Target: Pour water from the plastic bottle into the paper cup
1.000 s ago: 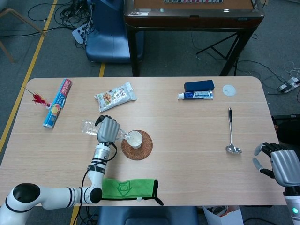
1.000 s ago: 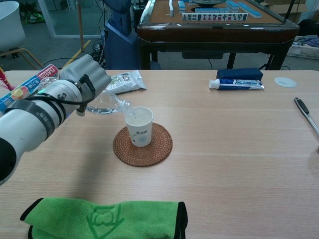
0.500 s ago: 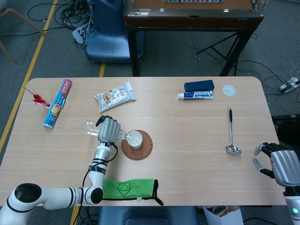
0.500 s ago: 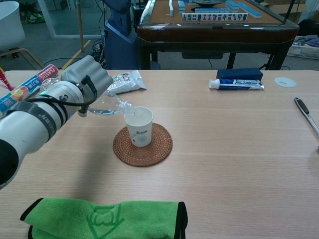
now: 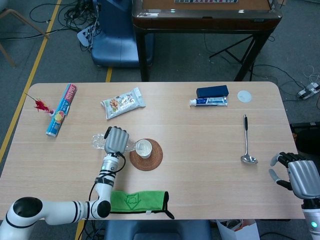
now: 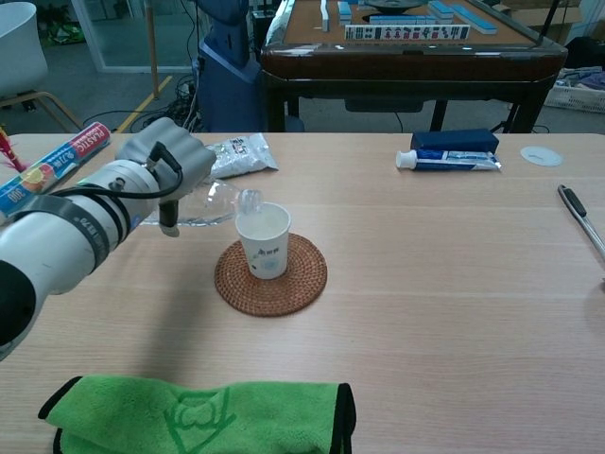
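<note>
Gripping the clear plastic bottle (image 6: 203, 203) in the left robot hand (image 6: 161, 165), long axis near level, its mouth at the rim of the white paper cup (image 6: 263, 240) rightward on the round woven coaster (image 6: 271, 276).

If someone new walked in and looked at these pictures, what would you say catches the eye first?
First, the left hand gripping a clear plastic bottle laid almost flat, its mouth at the rim of the paper cup, which stands on a round woven coaster near the table's middle. Next, the bright green cloth at the near edge. The right hand hangs past the table's right corner, holding nothing.
</note>
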Available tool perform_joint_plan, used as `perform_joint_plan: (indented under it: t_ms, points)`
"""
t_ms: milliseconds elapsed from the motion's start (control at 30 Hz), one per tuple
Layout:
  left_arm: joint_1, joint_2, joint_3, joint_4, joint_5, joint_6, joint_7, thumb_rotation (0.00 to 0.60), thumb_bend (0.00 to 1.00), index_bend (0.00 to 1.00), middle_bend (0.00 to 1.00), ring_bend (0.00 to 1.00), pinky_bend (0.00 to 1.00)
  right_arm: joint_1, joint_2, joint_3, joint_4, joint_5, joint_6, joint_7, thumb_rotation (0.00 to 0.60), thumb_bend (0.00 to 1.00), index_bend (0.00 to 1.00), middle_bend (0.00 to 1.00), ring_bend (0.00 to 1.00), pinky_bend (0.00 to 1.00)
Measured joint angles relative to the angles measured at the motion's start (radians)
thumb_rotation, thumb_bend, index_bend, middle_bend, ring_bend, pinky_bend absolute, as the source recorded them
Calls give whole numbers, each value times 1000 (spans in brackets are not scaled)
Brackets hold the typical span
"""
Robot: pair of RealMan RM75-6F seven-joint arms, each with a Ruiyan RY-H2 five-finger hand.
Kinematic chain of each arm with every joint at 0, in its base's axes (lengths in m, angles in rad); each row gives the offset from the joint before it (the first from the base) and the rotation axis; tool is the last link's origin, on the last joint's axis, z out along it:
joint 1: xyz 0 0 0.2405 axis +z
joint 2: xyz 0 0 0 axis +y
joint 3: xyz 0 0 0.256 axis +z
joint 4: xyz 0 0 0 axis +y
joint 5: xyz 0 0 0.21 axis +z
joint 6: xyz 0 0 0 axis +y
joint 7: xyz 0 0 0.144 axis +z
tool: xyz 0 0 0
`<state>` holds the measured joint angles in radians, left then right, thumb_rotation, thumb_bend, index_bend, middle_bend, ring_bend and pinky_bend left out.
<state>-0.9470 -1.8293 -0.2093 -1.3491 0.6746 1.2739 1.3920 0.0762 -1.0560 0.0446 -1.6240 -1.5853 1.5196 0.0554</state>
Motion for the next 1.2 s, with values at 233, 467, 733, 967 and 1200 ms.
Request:
perform_joint_plan:
  t_ms: [233, 467, 733, 967, 1200]
  points:
    - [16, 4, -45, -25, -32, -16, -102, 600, 39, 688, 682, 586, 628, 0, 0, 0, 0, -1, 0, 0, 600, 301, 565, 494, 458, 526]
    - [43, 20, -79, -52, -50, -14, -215, 600, 39, 688, 682, 586, 628, 1, -2, -1, 1, 0, -3, -1, 600, 300, 565, 494, 458, 526]
    - [95, 31, -124, -66, -13, 9, -440, 600, 38, 688, 682, 588, 632, 3, -5, -1, 3, 2, -7, -3, 600, 300, 564, 494, 458, 526]
    - [164, 17, -212, -69, -3, 45, -713, 600, 38, 693, 686, 593, 638, 3, -7, 0, 4, 5, -7, -4, 600, 300, 565, 494, 458, 526]
    - [231, -2, -259, -40, 13, 70, -905, 600, 38, 698, 687, 598, 637, 4, -9, 0, 5, 6, -9, -9, 600, 301, 565, 494, 458, 526]
